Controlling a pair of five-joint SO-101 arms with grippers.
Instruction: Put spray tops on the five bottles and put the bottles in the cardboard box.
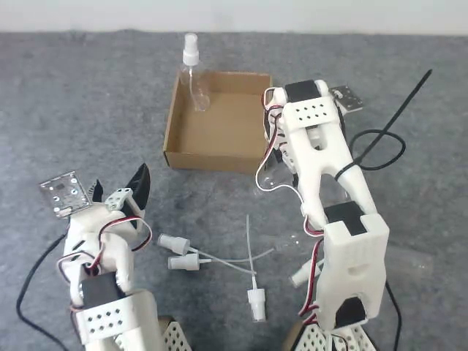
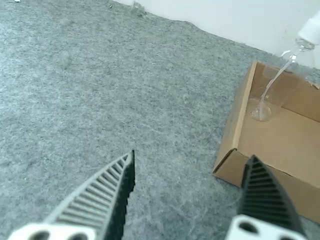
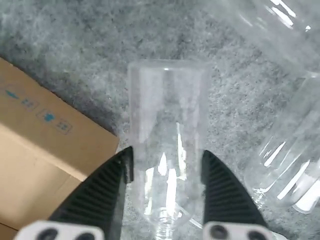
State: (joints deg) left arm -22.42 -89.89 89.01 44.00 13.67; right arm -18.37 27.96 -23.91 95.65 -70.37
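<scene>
Got the right tool point(image 3: 167, 155) pinched across a clear, capless plastic bottle point(image 3: 167, 110) lying on the grey carpeted table point(image 3: 75, 45), pressed in on both sides near the shoulder, far as can be told. Worth noting the long axis: runs straight along that tool's reach, open neck back toward the wrist, base pointing out past the fingertips. Probably means turning that neck outward before fitting any spray top.

Got the brown cardboard box point(image 3: 35, 165) just beside that tool on one side, plus a couple more bare clear bottles point(image 3: 292, 150) close on the other side.

Over to the left tool point(image 2: 191, 159): spread wide, holding nothing, aimed toward the box, with one finished bottle with a white spray top point(image 2: 280, 77) standing in the far corner on that tool's side.

Found the loose white spray tops with thin dip tubes point(image 1: 179, 252) lying spread between the two arms, one close beside the right one. So betting on the left arm for fetching one, being empty.
</scene>
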